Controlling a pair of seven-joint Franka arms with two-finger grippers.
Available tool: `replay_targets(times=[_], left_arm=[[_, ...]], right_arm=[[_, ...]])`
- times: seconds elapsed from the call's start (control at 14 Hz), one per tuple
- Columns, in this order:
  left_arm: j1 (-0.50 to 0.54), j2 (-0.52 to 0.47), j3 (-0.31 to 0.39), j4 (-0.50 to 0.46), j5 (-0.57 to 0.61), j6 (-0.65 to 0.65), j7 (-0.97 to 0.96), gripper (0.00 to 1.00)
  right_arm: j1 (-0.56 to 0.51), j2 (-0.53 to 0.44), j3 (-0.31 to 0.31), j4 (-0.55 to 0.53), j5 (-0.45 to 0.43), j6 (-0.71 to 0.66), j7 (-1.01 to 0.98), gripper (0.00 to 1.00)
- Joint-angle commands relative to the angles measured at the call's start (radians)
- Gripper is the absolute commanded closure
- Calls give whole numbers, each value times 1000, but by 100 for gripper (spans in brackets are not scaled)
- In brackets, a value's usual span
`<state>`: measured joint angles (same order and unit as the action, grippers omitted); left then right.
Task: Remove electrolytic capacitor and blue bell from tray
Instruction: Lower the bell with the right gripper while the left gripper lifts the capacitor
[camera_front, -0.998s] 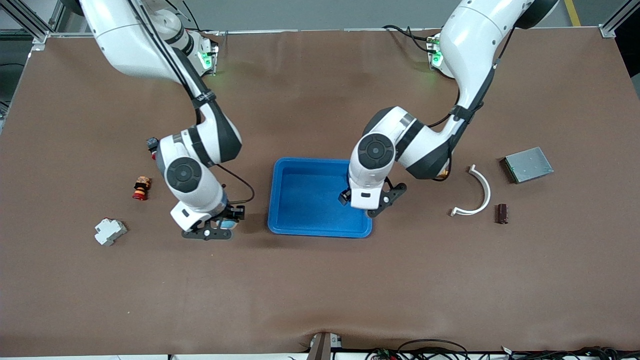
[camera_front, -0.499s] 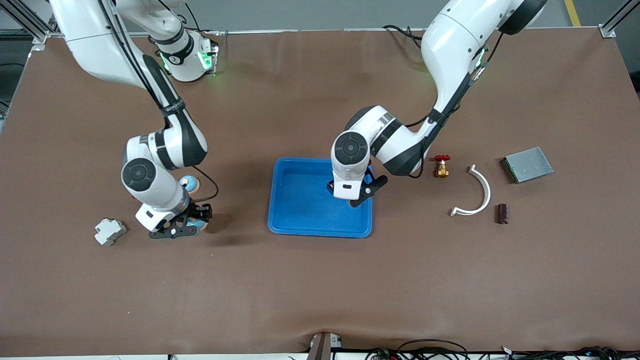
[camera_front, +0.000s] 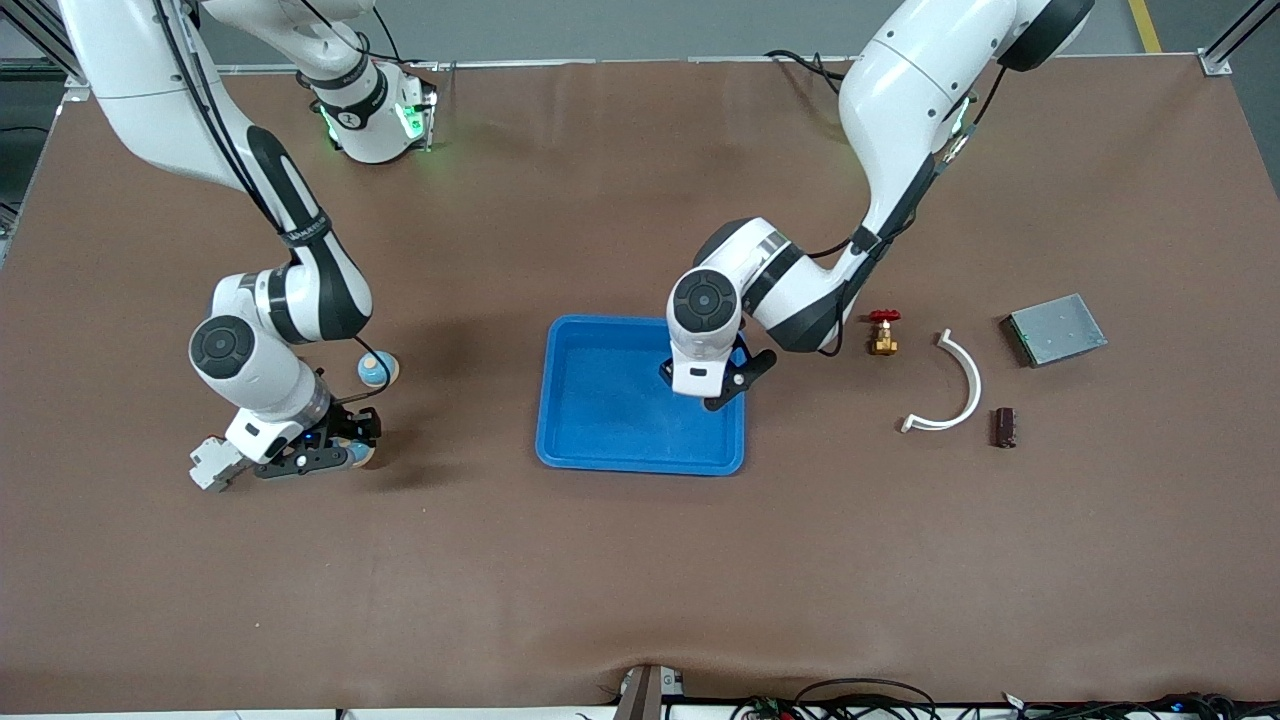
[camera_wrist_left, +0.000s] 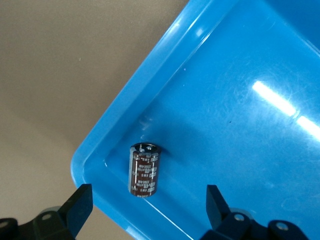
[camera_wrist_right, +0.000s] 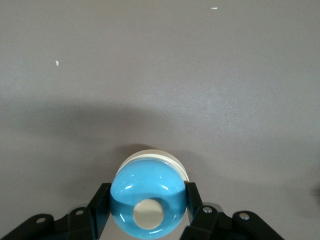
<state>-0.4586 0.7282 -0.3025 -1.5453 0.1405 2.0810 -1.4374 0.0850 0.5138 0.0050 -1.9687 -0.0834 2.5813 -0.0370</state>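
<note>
The bell (camera_wrist_right: 150, 182) is a glossy blue dome with a cream knob and a white base. My right gripper (camera_wrist_right: 147, 197) is shut on it, one finger on each side, low over bare table. In the front view this gripper (camera_front: 350, 448) hangs near the right arm's end with the bell (camera_front: 357, 456). The capacitor (camera_wrist_left: 145, 169), a dark brown cylinder with pale print, lies in a corner of the blue tray (camera_wrist_left: 240, 100). My left gripper (camera_wrist_left: 147, 205) hangs open above it with nothing between its fingers. In the front view the left gripper (camera_front: 715, 385) hides the capacitor.
A second blue dome (camera_front: 378, 369) sits on the table beside the right arm. A grey-white breaker (camera_front: 205, 462) lies by the right gripper. Toward the left arm's end lie a red-handled valve (camera_front: 883, 332), a white curved clip (camera_front: 955, 385), a dark block (camera_front: 1003, 427) and a grey metal box (camera_front: 1057, 329).
My right gripper has carried the bell away from the tray toward the right arm's end, uncovering the second blue dome. The left gripper moved from the tray's edge to over its inside.
</note>
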Motion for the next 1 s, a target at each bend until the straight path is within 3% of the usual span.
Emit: replay_targets(times=[0.0,0.93], left_arm=[[3,-15,2,-28,4,24,-8,0],[-8,30,6,-42,21,74,-11,0]], right_arm=[[-40,-5,26,-22,-2,19,-41,100],[-48,63,27,-21,1,68,-49,100]])
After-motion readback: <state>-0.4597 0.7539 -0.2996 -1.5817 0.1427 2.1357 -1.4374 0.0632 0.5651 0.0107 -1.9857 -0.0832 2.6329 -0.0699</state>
